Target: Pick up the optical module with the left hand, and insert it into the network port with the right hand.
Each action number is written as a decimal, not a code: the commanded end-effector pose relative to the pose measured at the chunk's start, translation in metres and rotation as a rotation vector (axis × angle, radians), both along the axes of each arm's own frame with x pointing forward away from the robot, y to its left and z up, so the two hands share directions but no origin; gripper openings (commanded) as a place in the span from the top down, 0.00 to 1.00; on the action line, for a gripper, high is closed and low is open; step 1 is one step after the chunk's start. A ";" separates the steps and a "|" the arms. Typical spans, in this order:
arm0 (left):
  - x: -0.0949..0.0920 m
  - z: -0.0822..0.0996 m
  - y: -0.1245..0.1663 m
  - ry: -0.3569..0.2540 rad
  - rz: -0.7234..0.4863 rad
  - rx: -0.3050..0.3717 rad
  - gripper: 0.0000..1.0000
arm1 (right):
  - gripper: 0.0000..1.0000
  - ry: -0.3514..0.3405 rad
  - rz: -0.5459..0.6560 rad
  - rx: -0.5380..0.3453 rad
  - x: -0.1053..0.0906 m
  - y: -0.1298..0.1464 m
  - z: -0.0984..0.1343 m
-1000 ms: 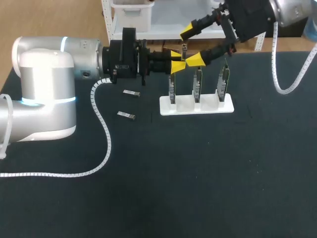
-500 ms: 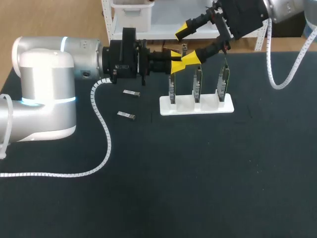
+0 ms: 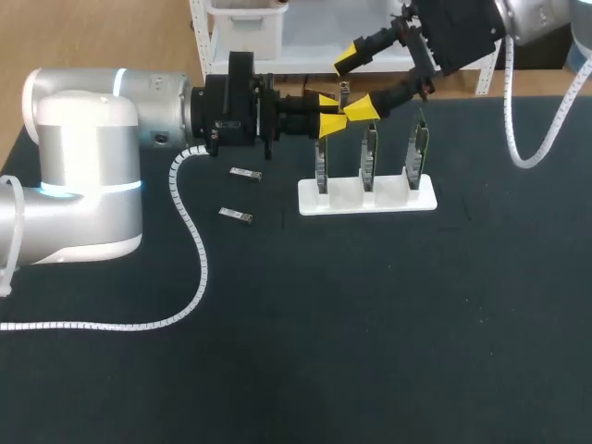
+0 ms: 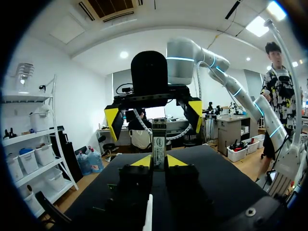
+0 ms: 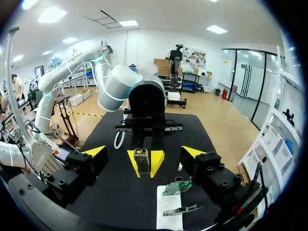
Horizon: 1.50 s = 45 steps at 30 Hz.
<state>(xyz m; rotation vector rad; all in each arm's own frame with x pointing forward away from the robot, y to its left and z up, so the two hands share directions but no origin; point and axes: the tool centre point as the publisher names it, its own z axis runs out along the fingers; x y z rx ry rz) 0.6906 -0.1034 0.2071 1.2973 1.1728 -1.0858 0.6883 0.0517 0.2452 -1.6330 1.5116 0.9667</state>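
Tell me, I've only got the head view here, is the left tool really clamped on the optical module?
Observer: Yes. The left wrist view shows the left tool shut on the optical module, which stands upright between its tips.
Operator: Has the right tool got it too?
Observer: No. In the right wrist view the right tool is open, with a gap on each side of the module.
Operator: Is it lined up?
Observer: That view puts the module about midway between the right tool's tips, side to side.
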 end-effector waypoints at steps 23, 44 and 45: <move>0.000 0.000 0.000 -0.001 0.002 -0.001 1.00 | 0.00 -0.004 0.008 0.015 -0.009 0.004 0.009; 0.000 0.000 0.000 -0.001 0.002 -0.001 1.00 | 0.00 0.032 0.012 0.010 -0.007 0.008 0.004; 0.000 0.000 0.000 -0.001 0.002 -0.001 1.00 | 0.00 0.032 0.012 0.010 -0.007 0.008 0.004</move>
